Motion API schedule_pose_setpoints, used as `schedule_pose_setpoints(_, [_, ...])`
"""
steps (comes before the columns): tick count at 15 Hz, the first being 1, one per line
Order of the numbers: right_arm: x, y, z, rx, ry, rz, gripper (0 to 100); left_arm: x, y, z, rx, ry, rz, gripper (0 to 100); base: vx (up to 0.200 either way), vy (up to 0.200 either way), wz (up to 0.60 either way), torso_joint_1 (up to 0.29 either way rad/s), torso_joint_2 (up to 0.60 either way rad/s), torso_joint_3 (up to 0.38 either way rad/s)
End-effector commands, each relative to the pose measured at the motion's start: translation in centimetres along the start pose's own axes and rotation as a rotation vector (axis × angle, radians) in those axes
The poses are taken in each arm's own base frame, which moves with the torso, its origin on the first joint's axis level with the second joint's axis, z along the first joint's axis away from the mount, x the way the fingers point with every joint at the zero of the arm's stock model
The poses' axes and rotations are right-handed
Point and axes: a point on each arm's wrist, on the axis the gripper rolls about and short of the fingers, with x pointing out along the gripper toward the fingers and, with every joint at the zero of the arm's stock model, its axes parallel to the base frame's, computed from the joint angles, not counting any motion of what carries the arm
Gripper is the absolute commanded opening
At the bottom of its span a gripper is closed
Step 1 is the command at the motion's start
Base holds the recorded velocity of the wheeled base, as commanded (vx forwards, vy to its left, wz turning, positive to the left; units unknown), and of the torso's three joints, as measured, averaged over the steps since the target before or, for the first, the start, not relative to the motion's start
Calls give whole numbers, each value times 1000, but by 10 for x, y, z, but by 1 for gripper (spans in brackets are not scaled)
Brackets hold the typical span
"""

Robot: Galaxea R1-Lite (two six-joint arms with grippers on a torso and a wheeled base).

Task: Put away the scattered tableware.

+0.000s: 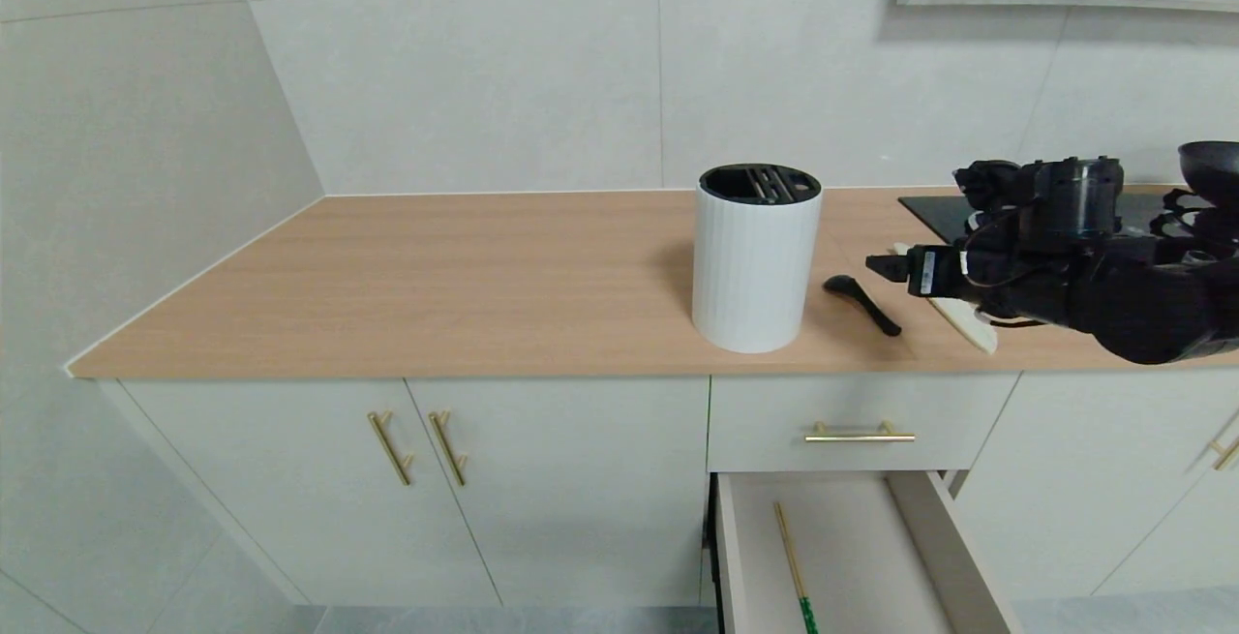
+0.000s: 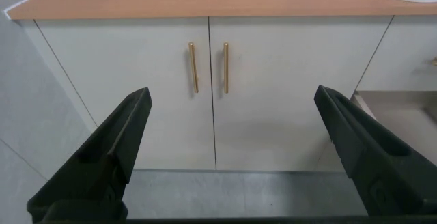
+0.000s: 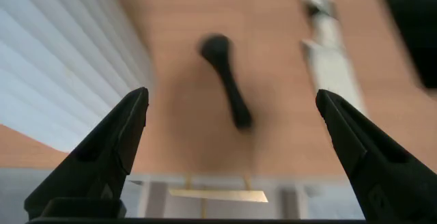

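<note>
The right gripper [image 1: 883,266] hangs with its fingers spread wide just above the black spoon [image 3: 225,80] on the wood-grain counter [image 1: 436,276] — the white ribbed holder [image 1: 755,271] stands beside it, and a pale knife [image 1: 963,321] lies under its arm. The left gripper [image 2: 232,98], likewise spread, faces white cabinet doors [image 2: 273,94] with brass handles — white wall tiles [image 1: 465,82] rise behind the counter.

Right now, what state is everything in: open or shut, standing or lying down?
Lower drawer: pulled open.
Chopsticks: lying in that drawer.
Upper drawer: shut.
Cabinet doors: shut.
White holder: standing upright on the counter.
Black spoon: lying flat on the counter beside the holder.
Pale utensil: lying flat, partly hidden.
Left gripper: fingers open, empty.
Right gripper: fingers open, empty, above the black spoon.
</note>
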Motion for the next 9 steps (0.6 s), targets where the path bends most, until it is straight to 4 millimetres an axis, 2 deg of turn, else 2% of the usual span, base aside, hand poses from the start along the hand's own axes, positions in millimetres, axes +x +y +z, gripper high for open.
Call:
schedule_pose_setpoints(1, [33, -13, -19, -3, 53, 32, 100, 0, 0, 0, 0, 1, 1, 100, 0, 0, 0, 0, 0, 0])
schedule_pose_setpoints(3, [48, -14, -39, -28, 99, 29, 100, 0, 0, 0, 0, 1, 1, 100, 0, 0, 0, 0, 0, 0])
schedule_pose_setpoints(5, [48, -15, -41, -42, 103, 37, 100, 0, 0, 0, 0, 1, 1, 100, 0, 0, 0, 0, 0, 0])
schedule_pose_setpoints(9, [59, -16, -59, -136, 143, 39, 100, 0, 0, 0, 0, 1, 1, 100, 0, 0, 0, 0, 0, 0])
